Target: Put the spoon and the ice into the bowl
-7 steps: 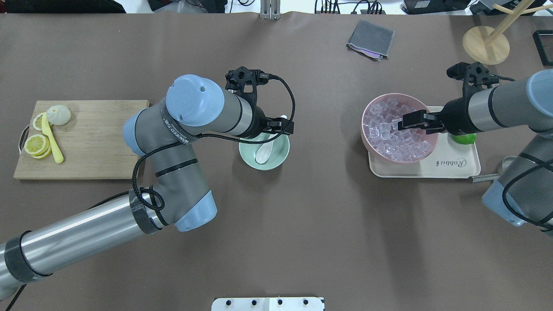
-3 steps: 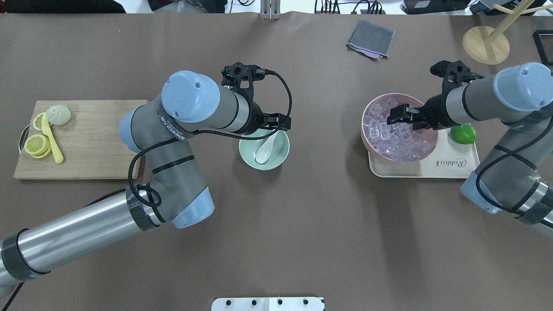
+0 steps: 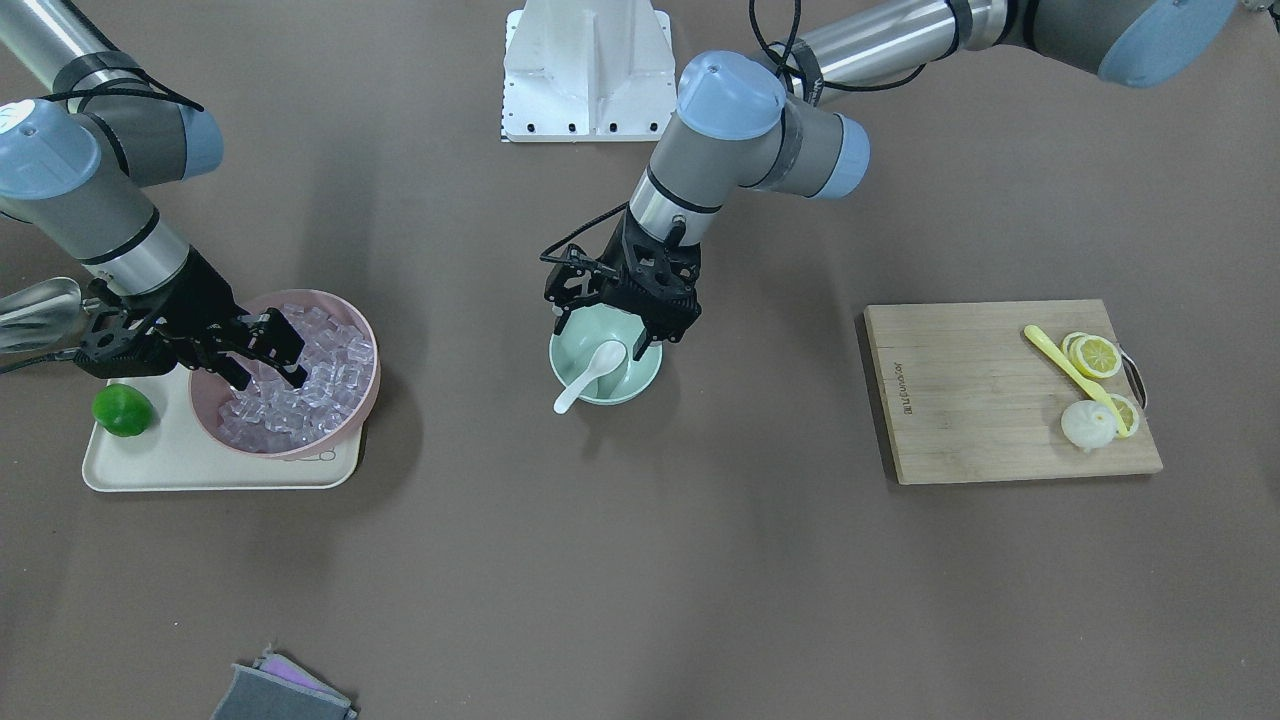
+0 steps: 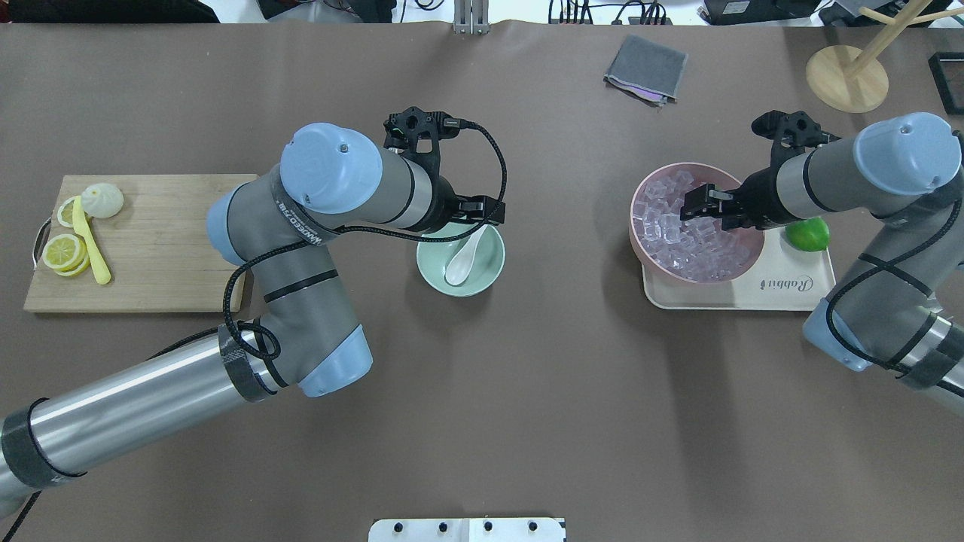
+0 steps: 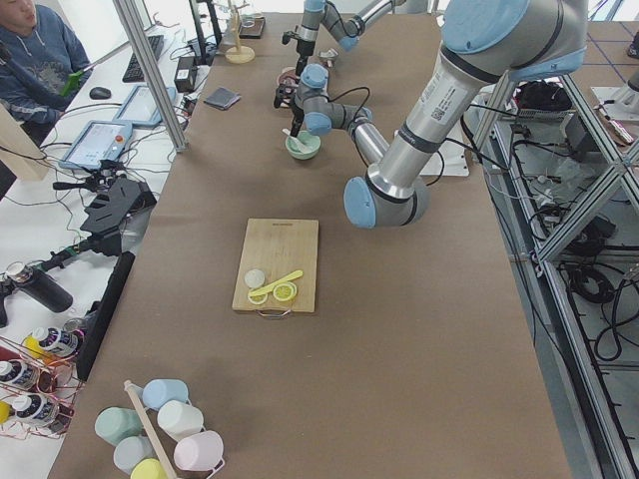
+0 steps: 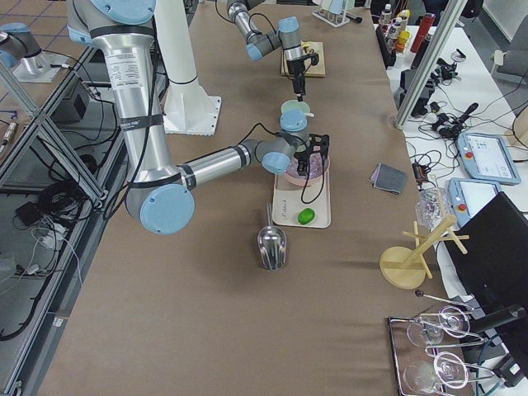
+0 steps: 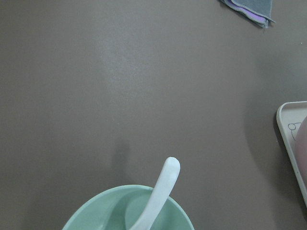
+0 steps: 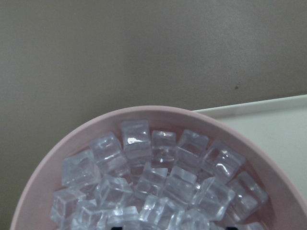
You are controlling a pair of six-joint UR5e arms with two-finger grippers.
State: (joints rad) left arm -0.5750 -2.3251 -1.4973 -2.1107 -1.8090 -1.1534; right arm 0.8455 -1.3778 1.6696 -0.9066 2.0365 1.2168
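On the brown worktop [image 4: 527, 414] I see both arms low over their bowls. My left arm [image 4: 339, 188] reaches to the middle, and its jaws stand apart above the mint-green bowl [image 4: 482, 275], holding nothing. My right arm [image 4: 866, 165] comes in from the other side, and its jaws are also spread wide, just over the heap in the pink bowl [image 4: 634, 233]; the wrist camera shows only the two dark tips at the bottom edge, far from each other. A wooden board [image 4: 166, 248] with lemon slices lies well apart, on the left. The cream tray [image 4: 791, 290] carries the pink bowl, and a green lime [image 4: 807, 234] lies on the tray just beside it. The spoon [image 4: 461, 263] already lies in the mint-green bowl, scoop down inside, with its handle leaning on the rim and sticking out over it. The ice [image 4: 678, 241] lies as clear cubes piled in the pink bowl.
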